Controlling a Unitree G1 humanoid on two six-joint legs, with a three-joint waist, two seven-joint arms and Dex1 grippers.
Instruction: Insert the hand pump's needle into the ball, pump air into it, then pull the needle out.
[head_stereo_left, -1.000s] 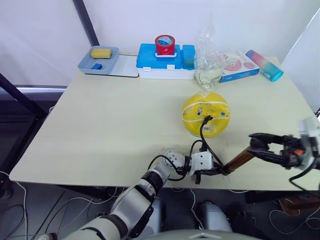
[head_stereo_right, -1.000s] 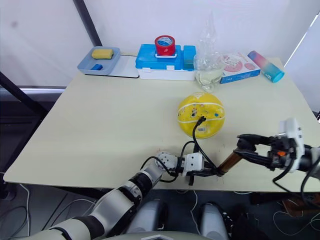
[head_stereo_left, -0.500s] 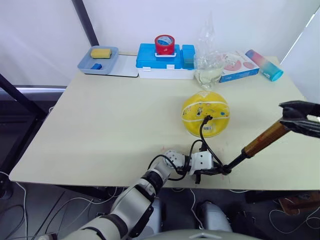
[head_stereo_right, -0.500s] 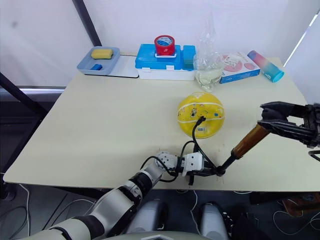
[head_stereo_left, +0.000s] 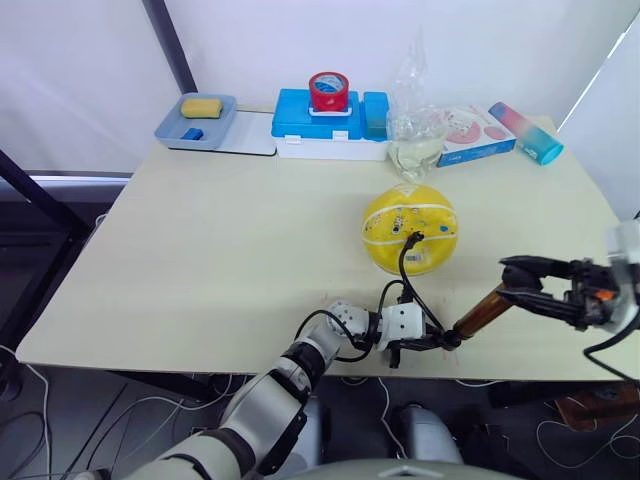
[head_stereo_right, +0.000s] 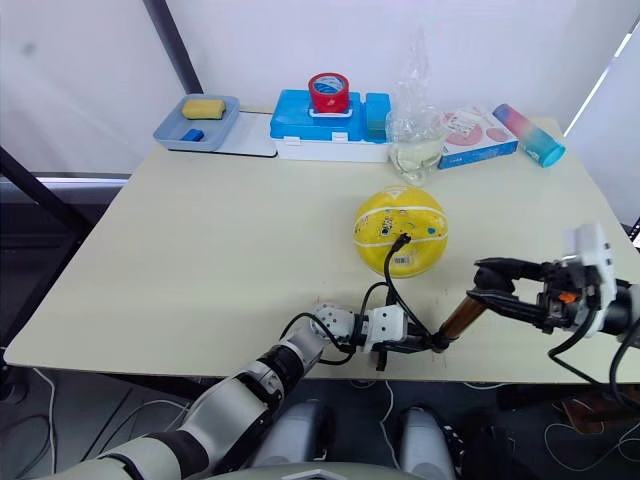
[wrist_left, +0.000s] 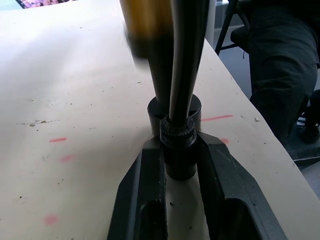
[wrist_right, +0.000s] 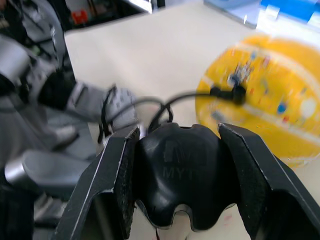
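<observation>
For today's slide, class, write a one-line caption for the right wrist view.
Right gripper clamps the hand pump's black handle, thin black hose running to the needle fitting in the yellow ball.

Yellow ball (head_stereo_left: 409, 228), apparently white-seamed

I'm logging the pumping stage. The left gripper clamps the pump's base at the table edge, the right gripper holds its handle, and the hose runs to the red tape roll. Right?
Not quite. The hose runs to the yellow ball, where its needle fitting sits, as the left eye view shows. The rest holds: left gripper clamps the hand pump base, right gripper holds the handle.
</observation>
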